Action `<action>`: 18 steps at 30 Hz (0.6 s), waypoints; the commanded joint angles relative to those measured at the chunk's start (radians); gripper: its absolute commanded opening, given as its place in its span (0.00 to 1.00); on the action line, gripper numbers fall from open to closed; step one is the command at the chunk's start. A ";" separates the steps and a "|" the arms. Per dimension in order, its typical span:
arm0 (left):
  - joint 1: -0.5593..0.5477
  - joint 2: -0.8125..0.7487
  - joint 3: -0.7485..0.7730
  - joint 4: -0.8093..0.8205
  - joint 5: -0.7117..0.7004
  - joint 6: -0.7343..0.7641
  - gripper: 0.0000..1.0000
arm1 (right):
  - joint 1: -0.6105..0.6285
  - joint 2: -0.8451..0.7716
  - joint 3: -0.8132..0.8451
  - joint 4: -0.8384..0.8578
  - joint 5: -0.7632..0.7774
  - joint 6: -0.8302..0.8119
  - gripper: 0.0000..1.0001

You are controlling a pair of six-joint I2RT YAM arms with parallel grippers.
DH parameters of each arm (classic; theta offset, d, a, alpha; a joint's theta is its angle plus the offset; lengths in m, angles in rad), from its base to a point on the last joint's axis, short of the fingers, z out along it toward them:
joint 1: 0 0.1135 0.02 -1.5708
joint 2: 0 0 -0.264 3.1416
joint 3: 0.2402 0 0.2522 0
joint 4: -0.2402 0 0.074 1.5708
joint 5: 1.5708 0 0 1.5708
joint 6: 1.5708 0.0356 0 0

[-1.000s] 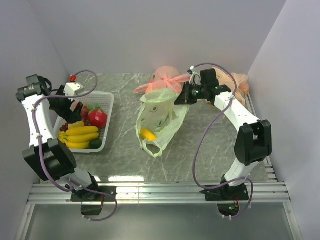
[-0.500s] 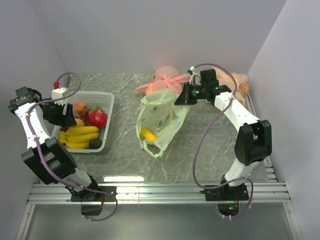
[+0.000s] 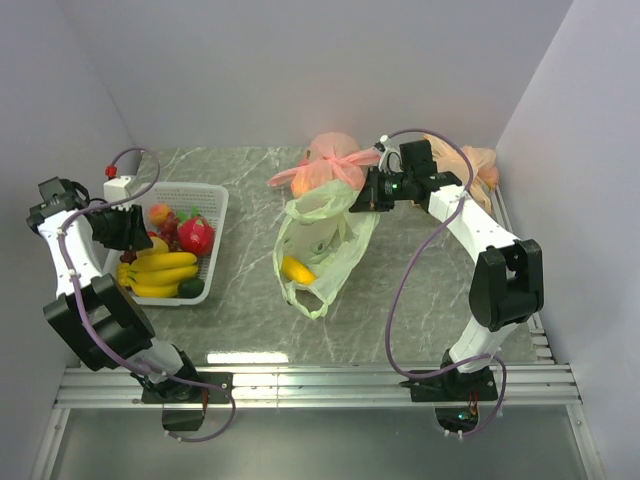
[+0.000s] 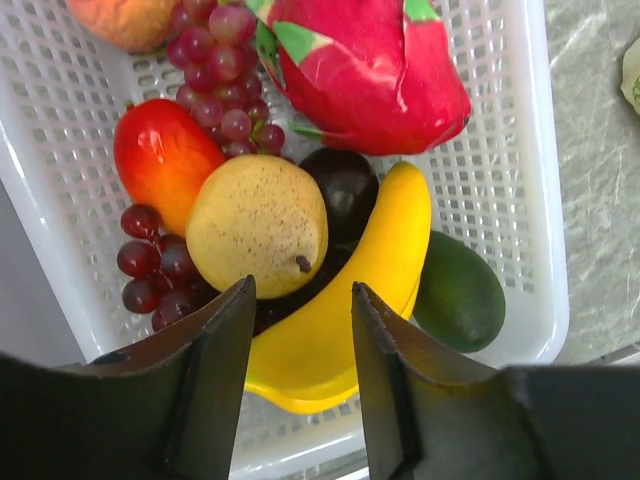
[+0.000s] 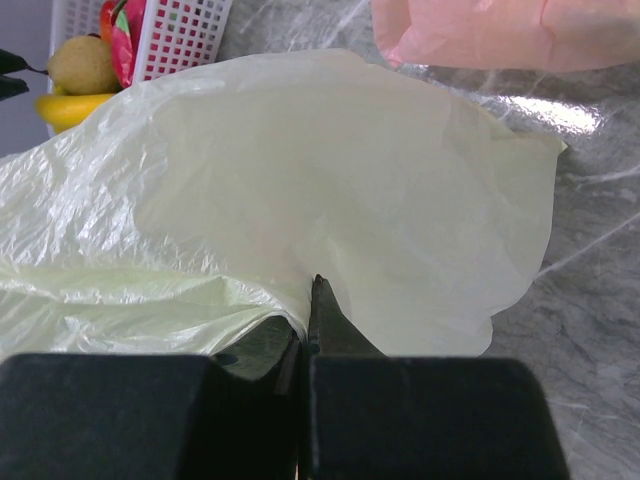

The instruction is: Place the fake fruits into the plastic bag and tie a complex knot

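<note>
Our left gripper (image 4: 300,290) hangs over the white basket (image 4: 500,180), its jaws spread apart with nothing between them. The yellow pear (image 4: 258,225) lies just beyond the tips. Our right gripper (image 5: 312,290) is pressed together on the rim of the plastic bag (image 5: 300,170), which sits near the middle of the table.

We judge that the filling step is in hand. The next move calls for lowering onto one fruit and closing on it.

The basket holds the pear, a banana (image 4: 380,270), grapes (image 4: 225,80), a red-pink fruit (image 4: 370,70) and a dark green piece (image 4: 460,292). In the bag we see only one yellow fruit (image 3: 295,268).
</note>
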 commanded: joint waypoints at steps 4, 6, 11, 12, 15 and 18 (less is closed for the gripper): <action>-0.037 -0.006 0.013 0.054 0.005 -0.052 0.47 | 0.000 -0.031 -0.009 0.024 -0.001 0.002 0.00; -0.042 0.000 0.010 0.065 -0.004 -0.060 0.46 | 0.002 -0.034 -0.010 0.027 -0.001 0.005 0.00; -0.048 0.016 0.009 0.073 -0.022 -0.065 0.41 | 0.000 -0.028 -0.006 0.027 -0.003 0.007 0.00; -0.048 0.019 0.009 0.073 -0.030 -0.062 0.40 | 0.000 -0.027 -0.004 0.027 -0.003 0.007 0.00; -0.048 0.022 0.002 0.071 -0.033 -0.054 0.39 | 0.002 -0.022 0.003 0.024 -0.004 0.007 0.00; -0.048 0.020 -0.005 0.067 -0.033 -0.052 0.36 | 0.002 -0.021 0.005 0.024 -0.003 0.007 0.00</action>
